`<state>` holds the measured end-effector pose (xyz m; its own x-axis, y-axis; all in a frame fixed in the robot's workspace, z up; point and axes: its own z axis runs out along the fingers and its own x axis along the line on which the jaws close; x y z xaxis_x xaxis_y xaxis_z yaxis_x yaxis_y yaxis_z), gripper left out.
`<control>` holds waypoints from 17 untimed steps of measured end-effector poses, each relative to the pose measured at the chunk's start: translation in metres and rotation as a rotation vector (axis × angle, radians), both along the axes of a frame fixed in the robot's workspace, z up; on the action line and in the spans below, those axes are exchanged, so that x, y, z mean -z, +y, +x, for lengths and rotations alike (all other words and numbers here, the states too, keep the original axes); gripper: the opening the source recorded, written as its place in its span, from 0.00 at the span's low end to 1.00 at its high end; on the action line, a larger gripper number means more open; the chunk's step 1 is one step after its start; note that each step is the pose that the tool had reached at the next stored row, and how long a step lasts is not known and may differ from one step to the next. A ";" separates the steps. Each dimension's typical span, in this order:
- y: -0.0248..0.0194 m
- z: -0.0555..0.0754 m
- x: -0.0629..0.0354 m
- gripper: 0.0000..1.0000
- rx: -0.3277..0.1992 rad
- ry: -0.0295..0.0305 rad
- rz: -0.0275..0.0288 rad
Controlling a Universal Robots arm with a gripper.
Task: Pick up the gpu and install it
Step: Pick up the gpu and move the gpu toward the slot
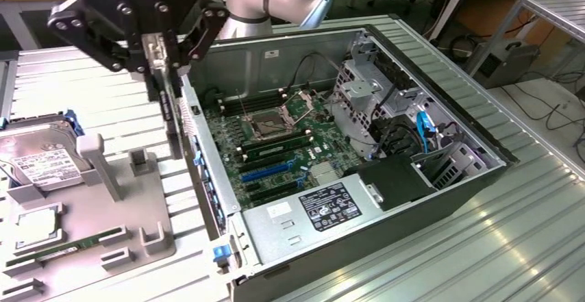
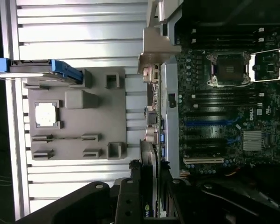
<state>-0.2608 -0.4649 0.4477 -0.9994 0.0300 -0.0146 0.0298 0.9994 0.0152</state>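
My gripper (image 1: 157, 54) is shut on the gpu (image 1: 174, 114), a thin dark card that hangs edge-on and upright below the fingers. The card is in the air over the open computer case's wall (image 1: 205, 179) at the exterior view's left, beside the motherboard (image 1: 274, 141) and not touching it. In the wrist view the gripper (image 2: 151, 184) clamps the gpu (image 2: 150, 119), whose silver bracket (image 2: 155, 49) points away from me. The blue expansion slots (image 2: 205, 123) lie just inside the case wall, with nothing in them.
A grey fixture block (image 1: 119, 227) outside the case carries a hard drive (image 1: 41, 161), a processor chip (image 1: 32, 223) and a green memory stick (image 1: 68, 244). Inside the case are the power supply (image 1: 320, 209) and drive cage (image 1: 366, 90). Ribbed metal table (image 1: 512, 247) surrounds everything.
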 end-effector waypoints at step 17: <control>0.0032 0.090 0.0094 0.26 0.000 0.0252 0.0016</control>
